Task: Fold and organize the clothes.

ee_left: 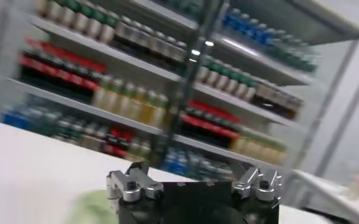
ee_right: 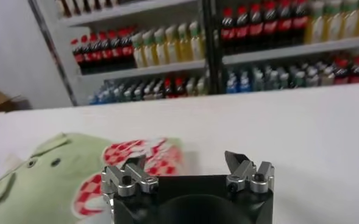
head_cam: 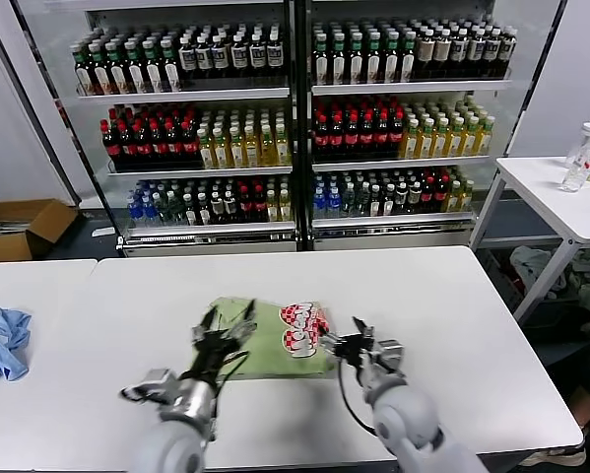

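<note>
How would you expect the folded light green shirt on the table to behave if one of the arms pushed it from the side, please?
The green shirt lies as a flat, soft bundle, so it would probably bunch or unfold rather than slide whole. It looks light, so it should move easily on the smooth white table. Rolling or tipping seems unlikely.

The setting is looking like a mock shop or a retail test lab. A tall glass-fronted drinks cooler with a dark frame (head_cam: 299, 118) is filling the back wall, its white shelves carrying tight rows of dark, red, yellow and blue-capped bottles (head_cam: 354, 128). In front, a plain white flat-topped bench (head_cam: 452, 325) is standing on a grey floor. An open brown cardboard box (head_cam: 19, 227) is lying at the left, and a white side table (head_cam: 560, 207) is holding clear plastic bottles (head_cam: 582, 158).
</note>
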### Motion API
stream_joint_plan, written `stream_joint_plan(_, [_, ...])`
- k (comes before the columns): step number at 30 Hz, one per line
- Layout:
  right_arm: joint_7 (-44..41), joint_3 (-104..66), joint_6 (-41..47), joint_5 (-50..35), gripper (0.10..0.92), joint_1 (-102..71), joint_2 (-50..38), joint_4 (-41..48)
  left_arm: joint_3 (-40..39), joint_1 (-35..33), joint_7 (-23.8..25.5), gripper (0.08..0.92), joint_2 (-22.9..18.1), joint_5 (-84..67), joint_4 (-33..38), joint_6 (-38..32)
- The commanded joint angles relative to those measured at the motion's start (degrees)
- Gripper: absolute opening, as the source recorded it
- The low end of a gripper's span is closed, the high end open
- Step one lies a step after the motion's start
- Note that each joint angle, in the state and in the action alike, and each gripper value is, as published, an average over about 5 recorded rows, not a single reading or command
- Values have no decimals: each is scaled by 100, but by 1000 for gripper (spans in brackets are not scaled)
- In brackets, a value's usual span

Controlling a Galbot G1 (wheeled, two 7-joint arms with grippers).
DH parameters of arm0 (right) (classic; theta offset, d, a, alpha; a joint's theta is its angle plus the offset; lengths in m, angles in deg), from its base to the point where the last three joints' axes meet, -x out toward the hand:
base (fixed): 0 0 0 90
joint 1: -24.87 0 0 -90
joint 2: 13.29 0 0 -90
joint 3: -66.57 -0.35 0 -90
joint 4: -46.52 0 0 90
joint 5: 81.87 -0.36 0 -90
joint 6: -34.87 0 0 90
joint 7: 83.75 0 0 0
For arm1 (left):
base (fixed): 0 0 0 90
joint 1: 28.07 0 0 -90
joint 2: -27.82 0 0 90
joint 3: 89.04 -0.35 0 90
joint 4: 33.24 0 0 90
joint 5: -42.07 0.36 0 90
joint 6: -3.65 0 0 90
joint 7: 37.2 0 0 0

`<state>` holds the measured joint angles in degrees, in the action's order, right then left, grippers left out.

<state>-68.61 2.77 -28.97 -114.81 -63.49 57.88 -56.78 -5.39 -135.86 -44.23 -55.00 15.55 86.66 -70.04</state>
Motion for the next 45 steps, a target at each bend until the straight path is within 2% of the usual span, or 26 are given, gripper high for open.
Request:
stream_joint_plan(1, [370, 1009, 238, -87, 806, 1063, 897, 1556, 1162, -1000, -61, 818, 321, 267, 622, -338])
stream_joint_plan(4, [421, 939, 279, -124, 741, 975, 795, 1444, 1100, -1014, -64, 822, 295, 269, 628, -333])
stream_joint_plan(11, [255, 583, 13, 30, 533, 626, 378, 1073, 981, -1062, -59, 823, 288, 268, 634, -329])
stream_joint_plan(23, [-836, -556, -734, 1264, 193, 308, -881, 578, 873, -1099, -17, 822, 300, 467, 641, -326])
stream_joint_plan(26, [-739, -683, -1032, 1383, 151, 44, -951, 259, 835, -1125, 16, 823, 278, 601, 597, -340])
stream_joint_plan(31, [-566, -880, -1186, 1517, 186, -448, -927, -237, 799, -1209, 82, 823, 211, 729, 613, -336])
stream_joint_plan(45, [-590, -2403, -1600, 1760, 568, -3004, -785, -2348, 776, -1706, 407, 823, 25, 968, 1348, -348])
